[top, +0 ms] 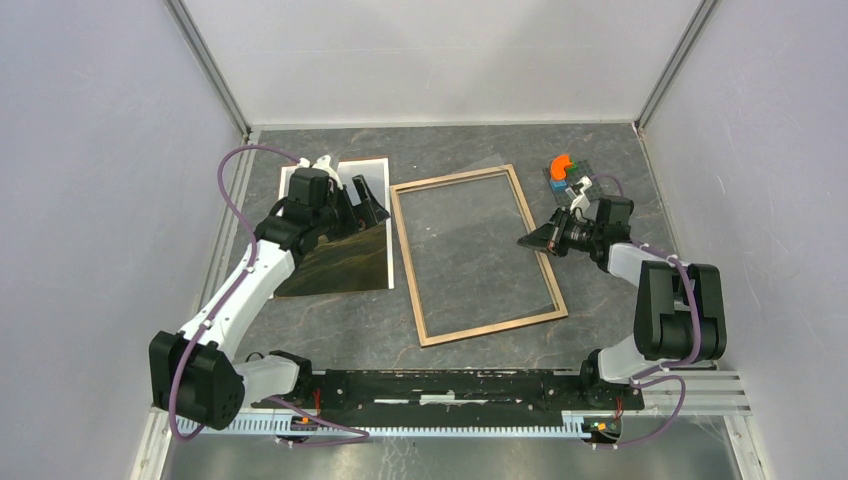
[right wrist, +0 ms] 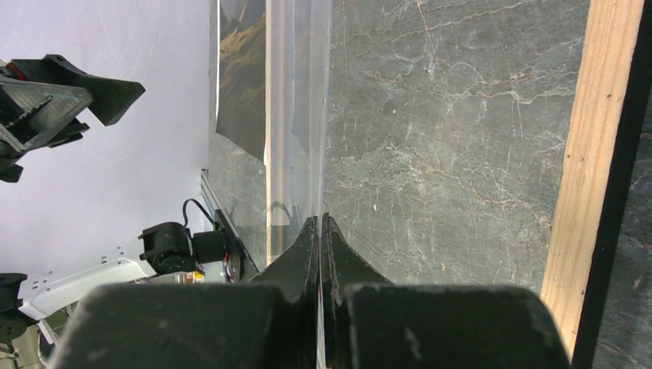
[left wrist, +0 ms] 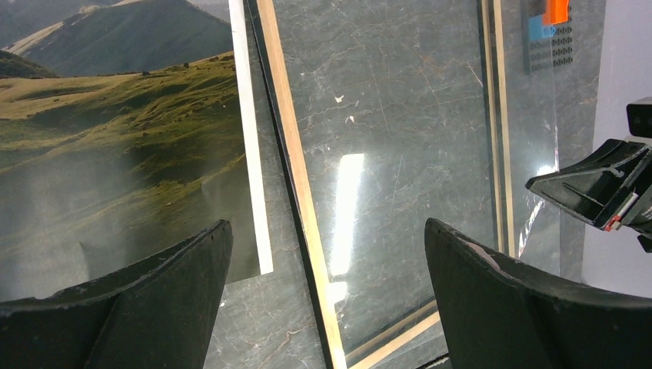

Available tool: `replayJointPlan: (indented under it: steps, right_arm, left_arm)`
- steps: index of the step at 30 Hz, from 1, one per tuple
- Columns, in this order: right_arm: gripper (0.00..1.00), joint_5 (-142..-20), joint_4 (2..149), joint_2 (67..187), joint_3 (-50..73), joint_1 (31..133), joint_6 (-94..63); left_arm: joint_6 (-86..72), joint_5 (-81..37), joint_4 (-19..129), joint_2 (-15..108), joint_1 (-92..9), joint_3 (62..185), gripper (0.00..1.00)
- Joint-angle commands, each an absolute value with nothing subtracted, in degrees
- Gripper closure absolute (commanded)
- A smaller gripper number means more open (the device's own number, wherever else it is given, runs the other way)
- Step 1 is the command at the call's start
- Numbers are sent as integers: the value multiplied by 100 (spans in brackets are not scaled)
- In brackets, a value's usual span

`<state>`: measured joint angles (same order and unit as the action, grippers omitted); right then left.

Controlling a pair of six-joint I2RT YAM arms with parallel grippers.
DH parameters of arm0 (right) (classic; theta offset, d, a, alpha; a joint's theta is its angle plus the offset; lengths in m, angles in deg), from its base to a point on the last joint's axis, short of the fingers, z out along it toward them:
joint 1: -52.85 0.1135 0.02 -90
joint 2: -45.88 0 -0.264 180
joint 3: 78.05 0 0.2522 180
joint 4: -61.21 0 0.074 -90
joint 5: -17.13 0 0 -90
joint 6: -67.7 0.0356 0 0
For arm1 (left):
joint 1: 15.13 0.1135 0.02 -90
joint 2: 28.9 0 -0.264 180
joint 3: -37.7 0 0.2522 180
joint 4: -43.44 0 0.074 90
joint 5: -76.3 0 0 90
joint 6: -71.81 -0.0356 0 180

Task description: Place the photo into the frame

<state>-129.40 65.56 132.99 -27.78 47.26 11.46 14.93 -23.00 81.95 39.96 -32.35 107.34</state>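
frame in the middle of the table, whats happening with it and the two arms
The right gripper is shut on the edge of a clear pane over the frame. The left gripper hovers open above the photo, which lies beside the frame's left side, not yet in it.

Dark grey marbled tabletop [top: 330,330], plain pale walls [top: 430,50] on three sides, metal corner posts [top: 208,60].
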Motion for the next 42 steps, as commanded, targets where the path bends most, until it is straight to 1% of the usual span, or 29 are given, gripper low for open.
replayJointPlan:
  steps: [1, 13, 22, 42]
  right_arm:
    - [100, -13000, 6056, 13319, -2799, 4657, 1231]
    - [100, -13009, 6062, 13454, -2765, 4590, 1184]
    - [100, -13009, 6559, 13499, -2637, 4477, 822]
    - [100, -12982, 6374, 13679, -2549, 4476, 925]
  left_arm:
    - [1309, -2370, 7941, 4011, -3219, 10727, 0]
    - [1310, -2380, 7934, 4000, -3218, 10683, 0]
    - [1319, -2385, 7925, 4009, -3218, 10665, 0]
    - [1353, -2424, 7877, 3992, -3219, 10613, 0]
